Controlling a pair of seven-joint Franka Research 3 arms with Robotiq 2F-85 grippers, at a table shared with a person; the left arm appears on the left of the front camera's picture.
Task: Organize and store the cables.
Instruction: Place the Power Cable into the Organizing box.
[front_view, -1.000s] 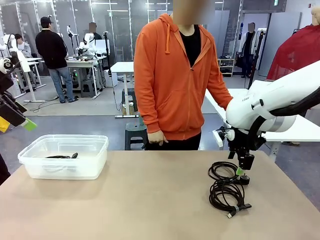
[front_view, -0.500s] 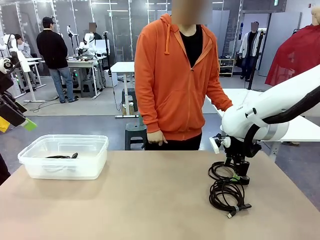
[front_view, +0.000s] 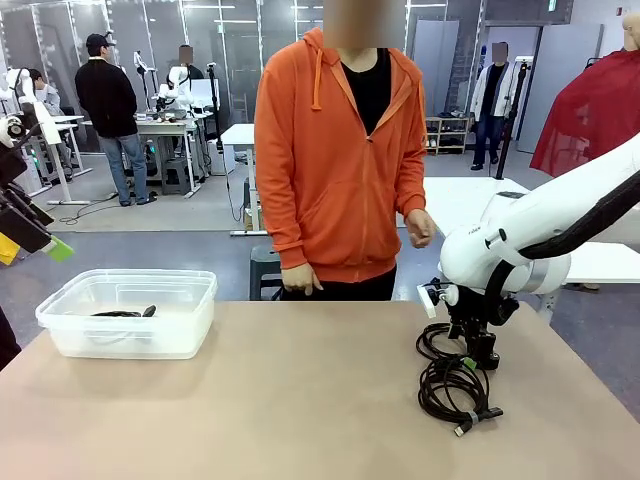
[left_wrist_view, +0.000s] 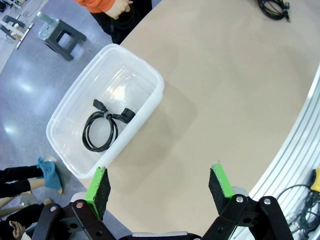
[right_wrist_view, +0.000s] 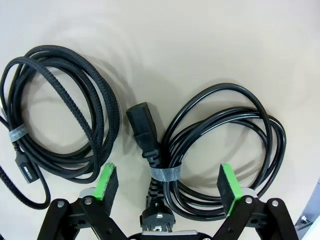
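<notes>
Two cables lie on the right of the tan table: a smooth black coil (right_wrist_view: 225, 150) bound by a grey tie (right_wrist_view: 166, 173), and a braided coil (right_wrist_view: 60, 120) beside it. From the front they are the far coil (front_view: 442, 342) and the near coil (front_view: 452, 388). My right gripper (right_wrist_view: 168, 181) is open, low over the smooth coil, its green pads on either side of the tie and plug. It shows in the front view too (front_view: 478, 352). A third cable (left_wrist_view: 102, 127) lies in the clear bin (left_wrist_view: 131, 59). My left gripper (left_wrist_view: 159, 184) hangs open high above the bin.
The clear bin (front_view: 127, 275) stands at the table's left. A person in an orange hoodie (front_view: 340, 170) stands at the far edge, one hand (front_view: 420, 228) raised near my right arm. The table's middle is bare tan surface (front_view: 300, 400).
My right gripper has shifted a little left and lower over the cables, still open. The person has stepped left and drawn a hand back from my right arm. The left arm has not moved.
</notes>
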